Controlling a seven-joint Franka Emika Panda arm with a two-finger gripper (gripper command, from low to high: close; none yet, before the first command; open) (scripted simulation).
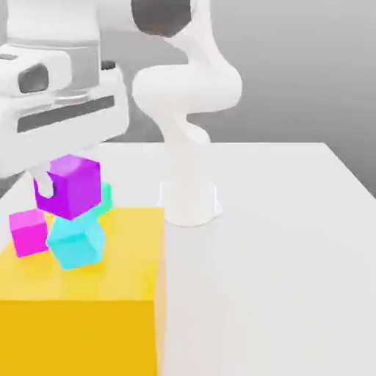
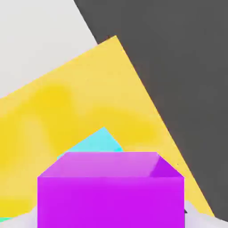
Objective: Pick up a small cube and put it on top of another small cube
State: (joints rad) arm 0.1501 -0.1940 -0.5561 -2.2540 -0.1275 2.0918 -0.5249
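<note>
Above the yellow block (image 1: pixel 81 294), the gripper (image 1: pixel 62 180) is clamped on the purple cube (image 1: pixel 73 185), which hangs just over the cyan cube (image 1: pixel 76 242), slightly off-centre; lowering it looks like the next move.

**Covered faces and cropped edges**

In the exterior view the purple cube (image 1: pixel 72 185) covers most of the teal cube (image 1: pixel 106 197) and the top of the cyan cube (image 1: pixel 76 243). One white finger (image 1: pixel 45 186) overlaps the purple cube's side. The yellow block (image 1: pixel 81 323) and the hand (image 1: pixel 55 88) run off the frame. In the hand view the purple cube (image 2: pixel 110 191) is cropped and hides most of the cyan cube (image 2: pixel 100 141).
</note>
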